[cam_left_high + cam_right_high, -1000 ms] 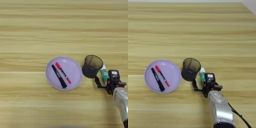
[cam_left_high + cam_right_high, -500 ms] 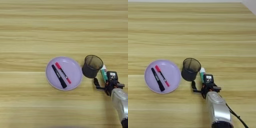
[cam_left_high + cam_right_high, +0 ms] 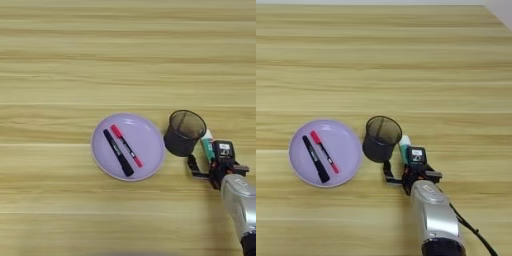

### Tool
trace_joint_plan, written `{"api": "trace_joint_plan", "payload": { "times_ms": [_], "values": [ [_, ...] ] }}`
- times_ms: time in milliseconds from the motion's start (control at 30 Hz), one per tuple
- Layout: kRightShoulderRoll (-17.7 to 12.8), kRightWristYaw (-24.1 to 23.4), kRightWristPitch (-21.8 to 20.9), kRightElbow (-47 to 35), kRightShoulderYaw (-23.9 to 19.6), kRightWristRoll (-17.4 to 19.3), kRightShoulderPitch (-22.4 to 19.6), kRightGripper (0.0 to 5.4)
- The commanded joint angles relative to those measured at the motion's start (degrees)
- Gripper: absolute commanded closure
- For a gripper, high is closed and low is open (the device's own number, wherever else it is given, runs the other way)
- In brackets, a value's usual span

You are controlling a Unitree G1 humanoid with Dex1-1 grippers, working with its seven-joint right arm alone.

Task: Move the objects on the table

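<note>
Now end effector (image 3: 402,170) open, astride glue stick (image 3: 404,148), just right of pen cup (image 3: 380,138).

Desk-like setting: wooden table (image 3: 75,55) bearing pen cup (image 3: 184,132) and markers (image 3: 119,152).

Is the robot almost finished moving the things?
Can't say for sure. A black marker and a red pen already lie on the purple plate. The end effector is at the glue stick, beside the upright mesh cup. The glue stick still lies on the table, not lifted.
</note>
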Motion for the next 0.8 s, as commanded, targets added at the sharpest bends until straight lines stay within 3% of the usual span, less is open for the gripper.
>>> {"api": "trace_joint_plan", "payload": {
  "times_ms": [33, 400, 800],
  "values": [
    [-1.35, -0.51, 0.78, -2.16, -0.45, 0.28, -3.5, 0.03],
    [-0.97, -0.69, 2.12, -2.31, 0.18, -0.07, -3.54, 0.03],
    [-0.83, 1.24, 11.23, -3.55, -0.54, 2.69, -5.03, 0.03]
  ]
}}
